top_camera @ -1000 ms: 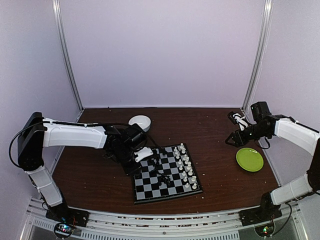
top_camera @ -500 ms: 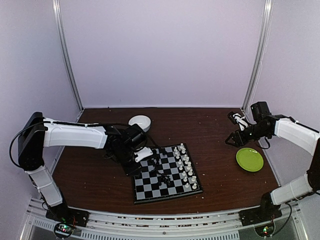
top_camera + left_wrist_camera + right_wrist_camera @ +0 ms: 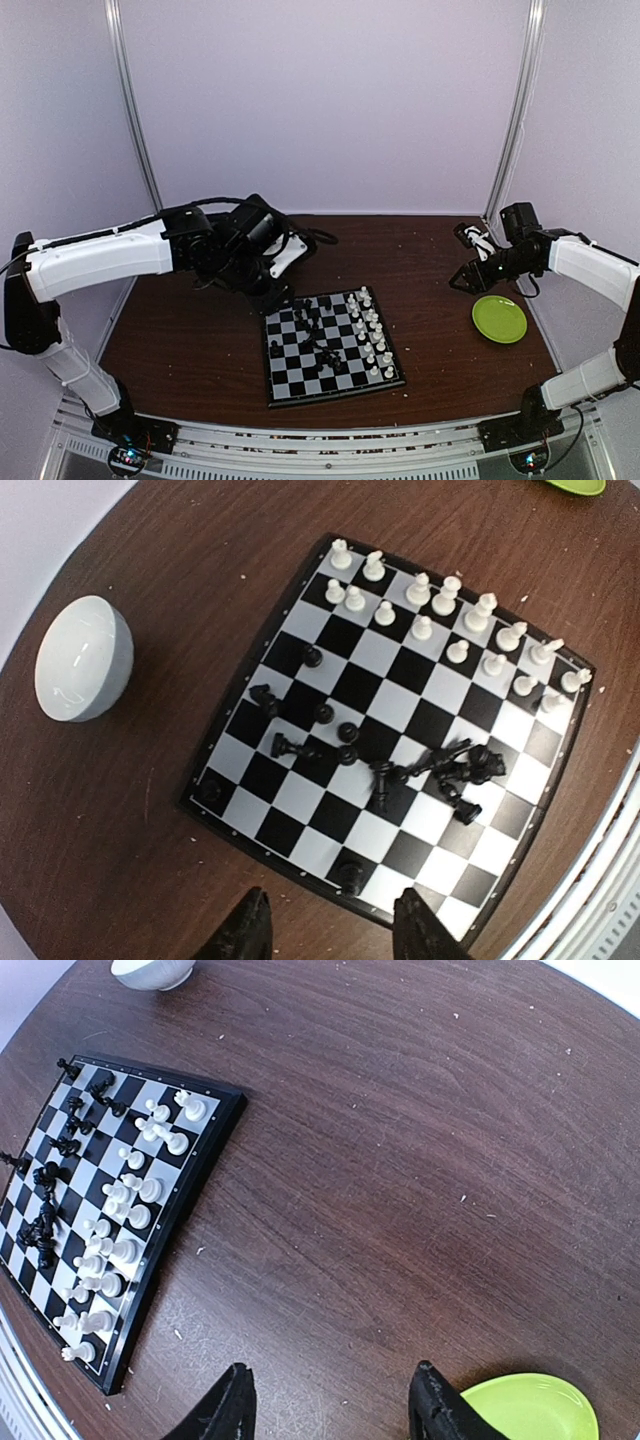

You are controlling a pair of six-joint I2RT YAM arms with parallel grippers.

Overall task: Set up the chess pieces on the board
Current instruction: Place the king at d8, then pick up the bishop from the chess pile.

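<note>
The board (image 3: 335, 394) lies at the table's centre. White chess pieces (image 3: 371, 330) stand in two rows along its right side, also in the left wrist view (image 3: 447, 590). Black chess pieces (image 3: 455, 770) are scattered over the middle of the board (image 3: 432, 720), several of them lying in a heap, and a few stand near the left edge and corners. My left gripper (image 3: 283, 292) hangs open and empty above the board's far left corner (image 3: 332, 895). My right gripper (image 3: 462, 280) is open and empty over bare table, left of the plate (image 3: 332, 1368).
A white bowl (image 3: 82, 658) sits on the table beyond the board's far left. A green plate (image 3: 499, 318) lies at the right, below my right gripper, and shows in the right wrist view (image 3: 530, 1410). Small crumbs dot the brown table.
My left arm has risen and drawn back from the board's left side toward the far left. The right arm has not moved.
</note>
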